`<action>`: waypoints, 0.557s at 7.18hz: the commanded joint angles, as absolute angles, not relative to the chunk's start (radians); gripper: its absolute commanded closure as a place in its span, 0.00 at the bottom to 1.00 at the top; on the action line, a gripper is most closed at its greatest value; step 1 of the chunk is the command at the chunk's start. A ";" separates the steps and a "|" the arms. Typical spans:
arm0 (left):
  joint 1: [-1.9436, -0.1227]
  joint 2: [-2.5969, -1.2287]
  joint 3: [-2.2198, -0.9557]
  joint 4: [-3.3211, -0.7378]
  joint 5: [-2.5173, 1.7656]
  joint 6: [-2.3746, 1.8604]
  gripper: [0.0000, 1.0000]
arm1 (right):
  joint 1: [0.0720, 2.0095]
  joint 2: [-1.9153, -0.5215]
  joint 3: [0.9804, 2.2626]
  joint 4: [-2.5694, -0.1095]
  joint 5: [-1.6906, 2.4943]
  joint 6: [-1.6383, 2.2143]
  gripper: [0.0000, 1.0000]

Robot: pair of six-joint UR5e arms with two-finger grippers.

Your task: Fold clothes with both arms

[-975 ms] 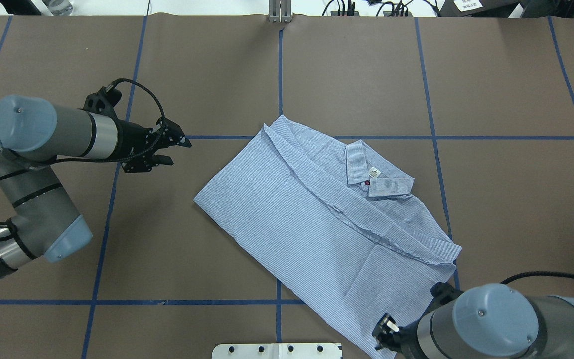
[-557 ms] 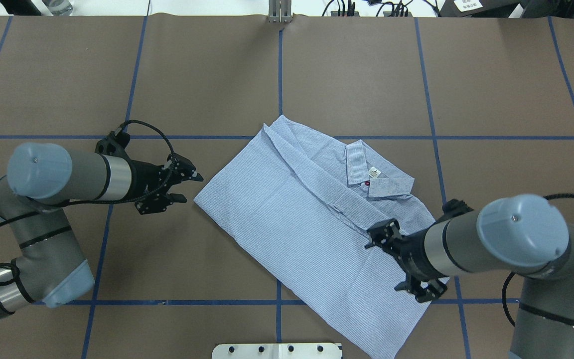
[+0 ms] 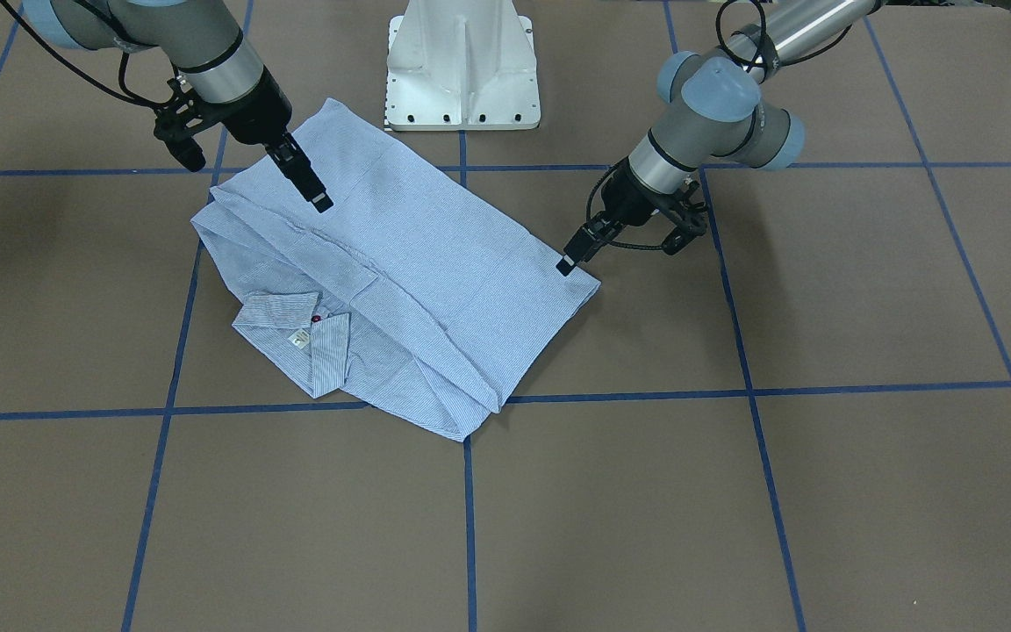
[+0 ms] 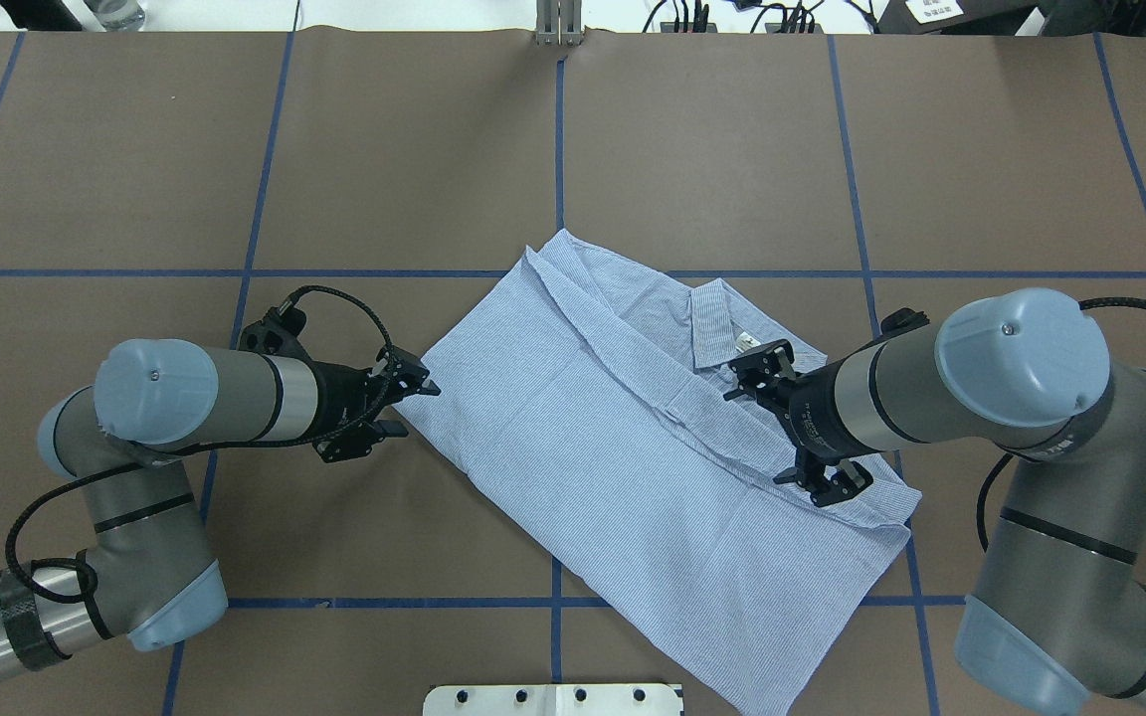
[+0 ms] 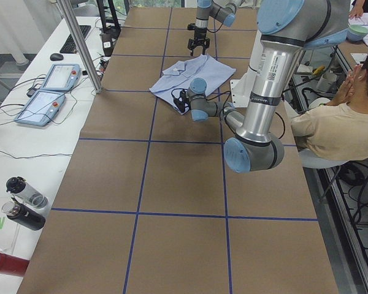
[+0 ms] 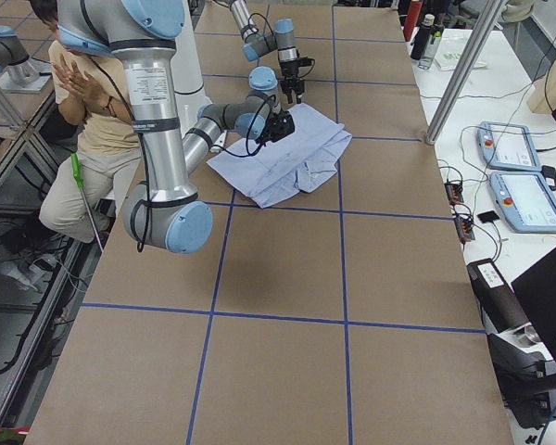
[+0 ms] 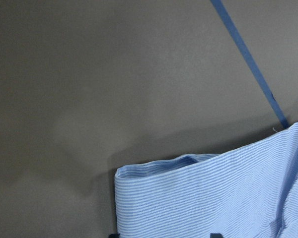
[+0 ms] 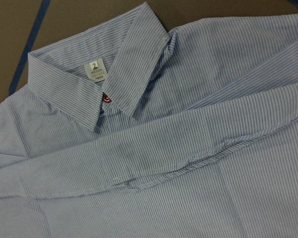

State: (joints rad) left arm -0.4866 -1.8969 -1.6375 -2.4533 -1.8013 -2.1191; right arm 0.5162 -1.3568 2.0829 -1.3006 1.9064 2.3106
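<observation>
The half-folded shirt point(image 4: 613, 447) lies flat on the worktop point(image 4: 384, 149), one corner between the wide left fingers point(image 4: 419, 381) and its folded edge beneath the wide right fingers point(image 4: 760, 366), probably so both can pinch for the next fold.

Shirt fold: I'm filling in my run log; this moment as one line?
shirt: partly folded, lying flat | left gripper: open at its corner | right gripper: open over it

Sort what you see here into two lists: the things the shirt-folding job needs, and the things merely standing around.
Belongs to the job:
- shirt
- left end effector, open at the shirt's corner
- right end effector, open above the shirt

Just standing about:
- white pedestal base
- control tablets on the side bench
- bottles
- seated person
</observation>
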 commanded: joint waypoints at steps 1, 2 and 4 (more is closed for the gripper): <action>-0.483 -1.907 -1.609 -2.451 -1.786 -2.118 0.34 | 0.525 -1.347 2.069 -1.301 1.907 2.310 0.00; -0.483 -1.907 -1.606 -2.450 -1.784 -2.120 0.49 | 0.523 -1.344 2.069 -1.301 1.907 2.310 0.00; -0.494 -1.905 -1.609 -2.450 -1.784 -2.111 1.00 | 0.523 -1.341 2.069 -1.302 1.907 2.310 0.00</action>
